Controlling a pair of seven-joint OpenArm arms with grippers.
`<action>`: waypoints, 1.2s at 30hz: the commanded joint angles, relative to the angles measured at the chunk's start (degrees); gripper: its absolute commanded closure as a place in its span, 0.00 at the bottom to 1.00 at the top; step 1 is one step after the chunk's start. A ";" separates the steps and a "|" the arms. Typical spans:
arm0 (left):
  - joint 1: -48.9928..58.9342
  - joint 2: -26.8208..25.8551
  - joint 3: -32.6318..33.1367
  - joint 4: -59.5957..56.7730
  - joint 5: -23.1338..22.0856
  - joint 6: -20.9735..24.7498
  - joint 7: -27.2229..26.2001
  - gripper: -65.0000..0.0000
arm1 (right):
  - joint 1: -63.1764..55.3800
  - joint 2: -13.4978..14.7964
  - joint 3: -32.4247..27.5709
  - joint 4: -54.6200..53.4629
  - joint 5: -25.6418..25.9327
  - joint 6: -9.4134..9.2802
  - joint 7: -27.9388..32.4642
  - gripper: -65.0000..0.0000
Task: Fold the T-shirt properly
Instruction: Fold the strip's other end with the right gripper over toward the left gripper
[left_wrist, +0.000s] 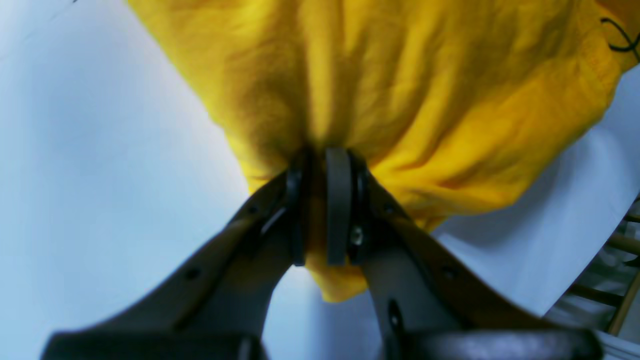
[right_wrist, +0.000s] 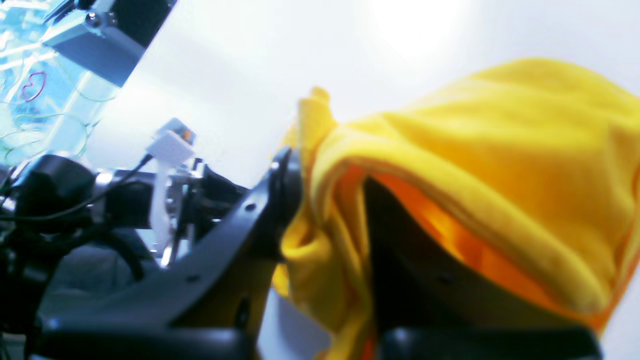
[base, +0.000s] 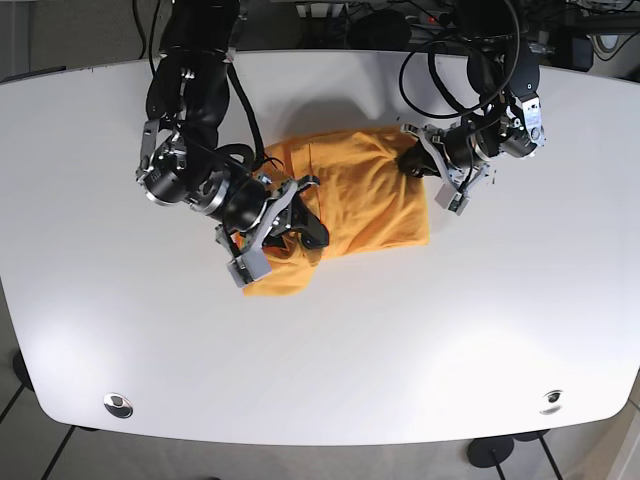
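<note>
Yellow cloth filled the middle of the scene: one T-shirt (base: 355, 195) lay bunched on the white table (base: 500, 330), a little toward the far side, between two arms. No print, label or writing could be read on it; a small black thread-like mark (left_wrist: 622, 40) showed near one edge in the left wrist view, too blurred to identify.

At the shirt's right edge, the left gripper (left_wrist: 327, 200) had its jaws pressed together on a gathered fold of fabric, with a tuft of cloth poking out below the pads (left_wrist: 339, 205).

On the shirt's left, nearer side, the right gripper (right_wrist: 325, 200) also gripped the cloth: one finger (right_wrist: 282, 190) pressed against a bunched hem while fabric draped over and hid the other, so its jaws stood narrowly apart around the folds.

Two round fittings (base: 118, 404) sat in the table's near corners.
</note>
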 joint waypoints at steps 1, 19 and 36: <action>-0.42 -0.45 -0.05 0.62 0.31 -0.25 0.32 0.94 | 1.13 -0.95 -3.07 -0.45 -1.29 0.50 2.84 0.97; -0.51 0.43 -0.05 0.62 -0.04 -0.25 0.32 0.93 | 3.06 -0.87 -17.75 -18.12 -2.25 -9.79 17.61 0.94; -1.21 -1.59 -10.43 4.66 -9.97 -0.25 0.68 0.93 | -1.69 9.77 -22.76 1.22 -1.90 -18.75 14.97 0.12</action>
